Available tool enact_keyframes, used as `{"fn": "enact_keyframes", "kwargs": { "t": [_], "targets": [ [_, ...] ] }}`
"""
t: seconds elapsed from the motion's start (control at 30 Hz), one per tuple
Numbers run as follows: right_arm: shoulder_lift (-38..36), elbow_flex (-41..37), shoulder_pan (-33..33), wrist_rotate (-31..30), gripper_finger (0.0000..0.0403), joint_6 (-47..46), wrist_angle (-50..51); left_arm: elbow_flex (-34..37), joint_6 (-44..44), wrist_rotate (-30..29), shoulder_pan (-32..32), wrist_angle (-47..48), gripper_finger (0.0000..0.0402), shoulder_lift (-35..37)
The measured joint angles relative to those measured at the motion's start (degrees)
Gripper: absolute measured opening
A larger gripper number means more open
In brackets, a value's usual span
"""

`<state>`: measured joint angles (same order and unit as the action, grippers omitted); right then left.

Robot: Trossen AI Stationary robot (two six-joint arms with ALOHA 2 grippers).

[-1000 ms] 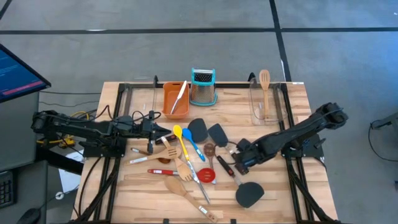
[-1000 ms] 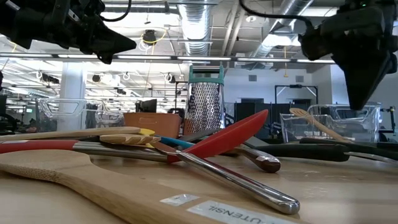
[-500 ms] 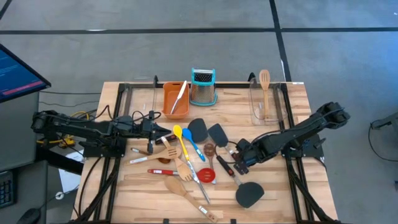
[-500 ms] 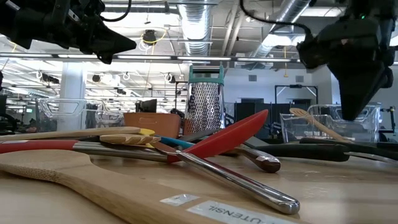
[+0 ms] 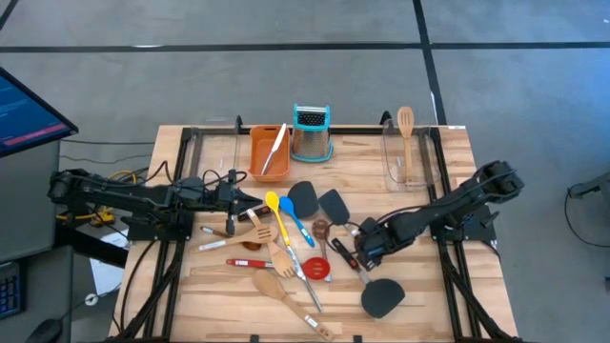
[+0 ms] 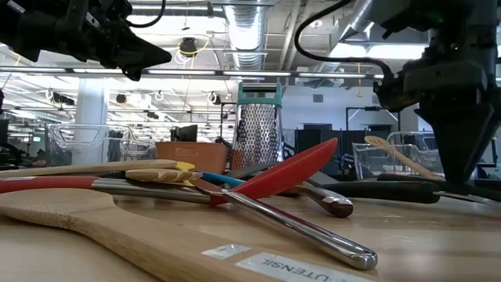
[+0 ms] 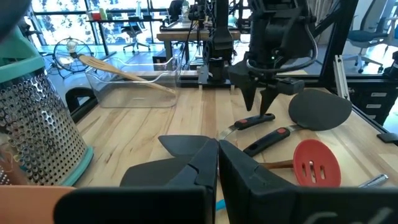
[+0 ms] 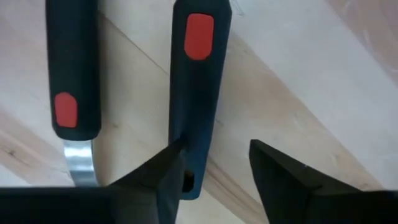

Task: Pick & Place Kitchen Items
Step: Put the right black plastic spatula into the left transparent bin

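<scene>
table: light wood top [image 5: 419,286], dark frame rails down both sides
right gripper: [image 5: 363,250] low over the table at centre-right, tips pointing down at two black handles with red inserts; fingers [image 8: 283,180] spread apart, nothing held; in the right wrist view the end of one handle sits at the gap, against one finger
left gripper: [image 5: 250,202] off to the left of the pile, above the table; fingers [image 7: 186,168] pressed together, empty
handle at right gripper: black grip with red insert [image 8: 193,93], belongs to a black turner whose head lies mid-table
second handle: black with red patch and steel neck [image 8: 73,99], lies just beside the first, not touching it
black turners: two heads side by side [image 5: 318,200] mid-table, behind the right gripper
red slotted spoon: [image 5: 317,269] on a steel handle, in the pile, left of the right gripper; its head is tilted up in the low view [image 6: 293,174]
yellow spoon: [image 5: 273,202] head next to blue spoon [image 5: 286,206], both at the back of the pile
wooden utensils: slotted spatula and spoons crossed in the pile [image 5: 269,243]; another wooden spoon [image 5: 272,286] toward the front edge
wooden slotted spatula: [image 5: 406,129] lying in the clear bin [image 5: 389,164] at the back right
orange tray: [image 5: 257,157] back centre, one pale utensil [image 5: 275,148] lying across it
box grater: [image 5: 311,133] steel with teal top, upright, just right of the orange tray
monitor: [image 5: 24,105] blue screen off the table's left side
</scene>
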<state>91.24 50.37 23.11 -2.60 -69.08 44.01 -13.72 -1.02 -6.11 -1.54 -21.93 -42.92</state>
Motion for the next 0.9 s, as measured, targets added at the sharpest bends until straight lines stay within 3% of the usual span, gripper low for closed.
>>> {"fn": "enact_keyframes", "kwargs": {
  "t": [0.3,0.9],
  "targets": [
    [0.1,0.0,0.0,0.0,0.0209,0.5,-3.6,0.0,0.0,0.0,0.0,0.0,0.0002,0.0],
    [0.1,0.0,0.0,-0.7,0.0200,0.5,-4.3,0.0,0.0,0.0,0.0,0.0,0.0002,0.0]
  ]
}}
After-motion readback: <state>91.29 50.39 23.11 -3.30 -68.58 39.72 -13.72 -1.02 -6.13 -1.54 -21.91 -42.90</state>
